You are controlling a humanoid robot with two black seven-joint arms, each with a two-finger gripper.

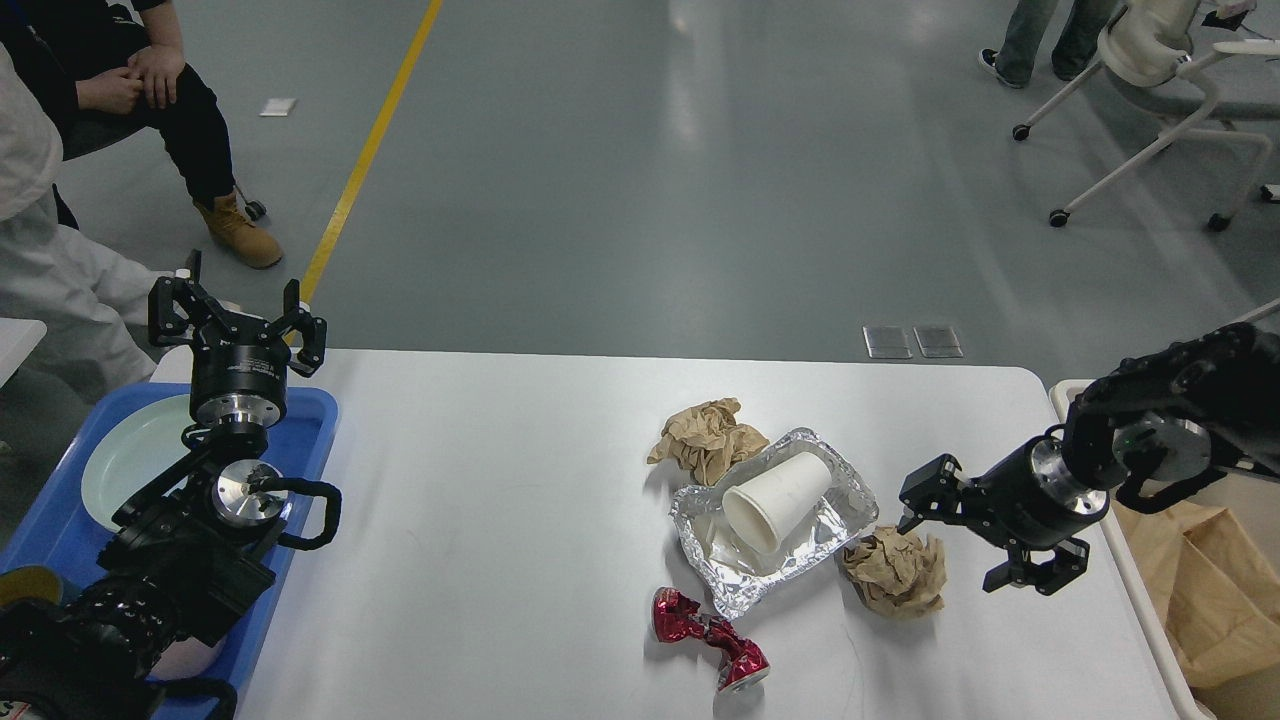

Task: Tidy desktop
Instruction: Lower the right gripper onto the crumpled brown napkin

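— State of the grippers?
— Right gripper (968, 535) fingers spread, beside a crumpled paper ball (893, 570). Left gripper (236, 318) spread above the blue tray (310, 420).
— Desktop (500, 520)?
— Between tray and bin (1120, 560), still littered

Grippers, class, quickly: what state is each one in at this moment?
Left gripper: open, empty, above the blue tray.
Right gripper: open, empty, beside the brown paper ball.
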